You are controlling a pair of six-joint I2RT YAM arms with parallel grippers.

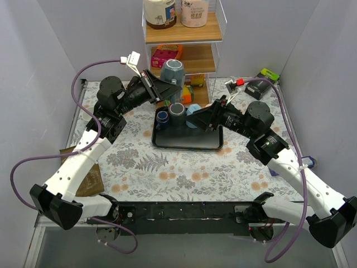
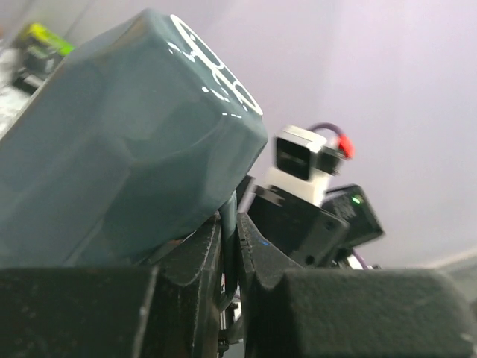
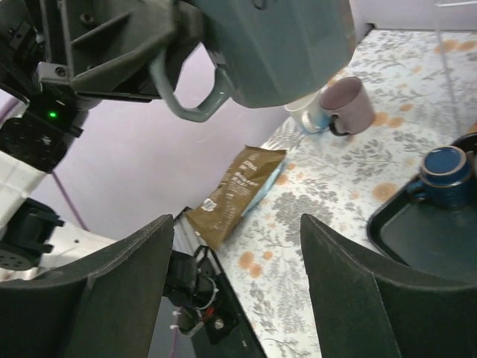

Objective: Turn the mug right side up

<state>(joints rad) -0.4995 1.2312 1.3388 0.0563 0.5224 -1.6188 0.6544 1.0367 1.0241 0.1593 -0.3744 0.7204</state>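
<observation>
Table (image 1: pixel 167 167): covered with a floral cloth, and both arms reach out over it. A wooden shelf unit (image 1: pixel 184 36) stands past both grippers against the back wall.

Tray (image 1: pixel 187 142): black, flat on the cloth. It lies below and just right of the left gripper (image 1: pixel 165 88), and directly beneath the right gripper (image 3: pixel 237 246).

Mug (image 1: pixel 173 73): grey-blue and faceted, raised clear of the tray and touching no surface. It sits just beyond the left gripper's fingertips. Its base (a pale unglazed ring shows on it) faces upward at a tilt, so it is not yet right side up.

Left gripper: clenched on the mug's handle (image 3: pixel 190 97). The loop is pinched between the two fingers (image 2: pixel 186 276), which are pressed almost together.

Right gripper: released, jaws spread wide, nothing between them. It hangs high over the tray with the mug above and ahead of its fingertips, not touching.

Brown packet (image 3: pixel 238 190): flat on the cloth well behind the left gripper, beside that arm's forearm.

Grey cup (image 1: pixel 177 110) and dark-blue cup (image 1: pixel 162 116): upside down in the tray's far end, just below the left gripper and below and ahead of the right gripper's fingertips.
</observation>
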